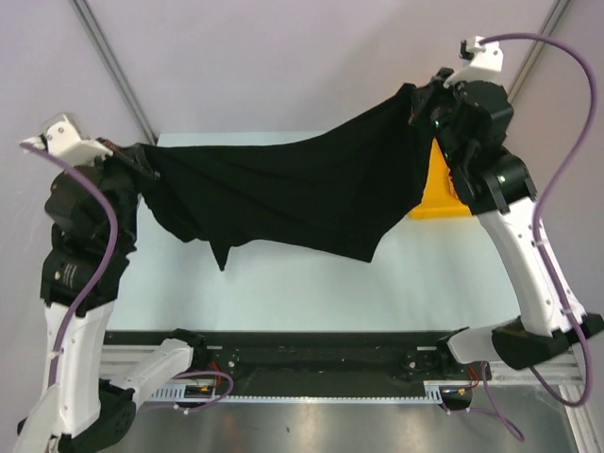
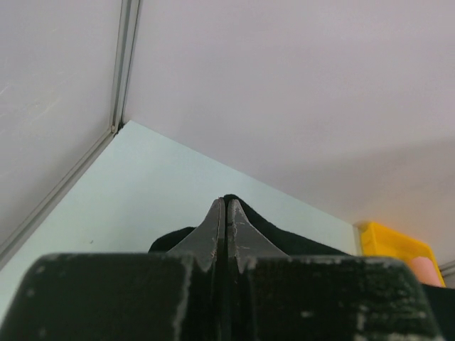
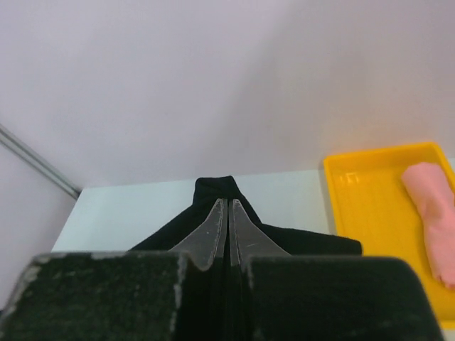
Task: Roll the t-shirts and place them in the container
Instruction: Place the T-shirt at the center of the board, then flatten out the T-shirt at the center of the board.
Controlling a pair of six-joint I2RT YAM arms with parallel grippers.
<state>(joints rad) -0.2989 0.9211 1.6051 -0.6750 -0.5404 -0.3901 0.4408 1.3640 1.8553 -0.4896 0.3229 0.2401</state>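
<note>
You have the black t-shirt (image 1: 293,193) stretched in the air between both arms, hanging above the counter (image 1: 311,278). Your left claw (image 2: 225,204) is clenched on one end of the cloth and your right claw (image 3: 227,204) on the other. The pink roll (image 3: 431,213) lies in the yellow tray (image 3: 366,206) at the counter's right side.

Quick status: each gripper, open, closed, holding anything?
Left gripper: closed, holding one end of the black t-shirt.
Right gripper: closed, holding the other end of it.
</note>
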